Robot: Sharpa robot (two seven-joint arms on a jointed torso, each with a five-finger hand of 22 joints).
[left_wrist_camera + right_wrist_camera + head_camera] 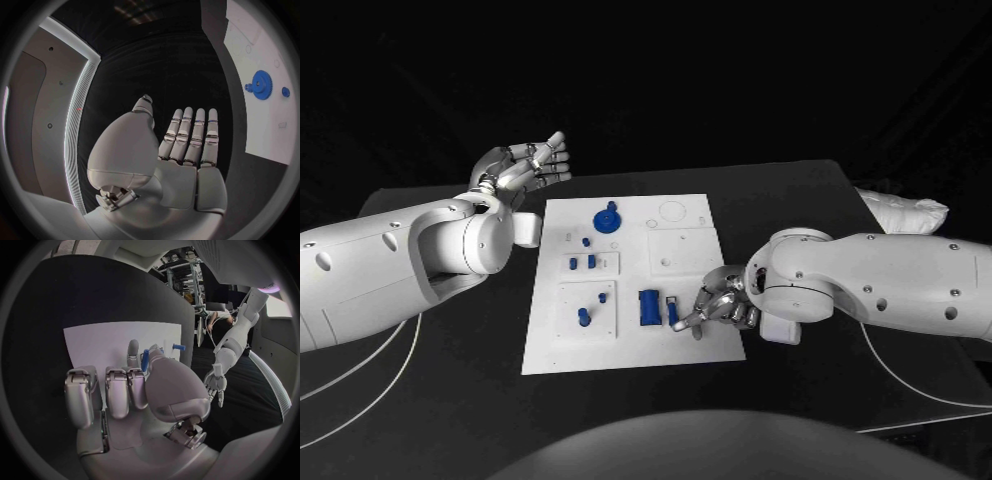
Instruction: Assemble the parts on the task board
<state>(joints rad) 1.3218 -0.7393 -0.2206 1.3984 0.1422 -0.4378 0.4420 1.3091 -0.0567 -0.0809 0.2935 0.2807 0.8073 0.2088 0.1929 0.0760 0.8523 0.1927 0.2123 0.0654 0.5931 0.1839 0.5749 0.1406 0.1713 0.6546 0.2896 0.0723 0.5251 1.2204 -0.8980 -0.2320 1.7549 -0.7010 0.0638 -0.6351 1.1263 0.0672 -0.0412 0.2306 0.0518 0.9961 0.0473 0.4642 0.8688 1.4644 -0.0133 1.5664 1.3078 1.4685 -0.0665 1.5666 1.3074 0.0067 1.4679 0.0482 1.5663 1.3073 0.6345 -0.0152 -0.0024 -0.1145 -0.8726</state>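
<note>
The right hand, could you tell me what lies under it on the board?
Under the right hand the white board shows, and a small blue part sits between its fingertips. Whether more parts lie beneath the palm cannot be seen; the hand covers that spot.

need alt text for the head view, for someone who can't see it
A white task board lies mid-table with small blue parts on it. The right hand grips a blue part at the board's near right edge. The left hand hangs open, off the board's far left corner.
</note>
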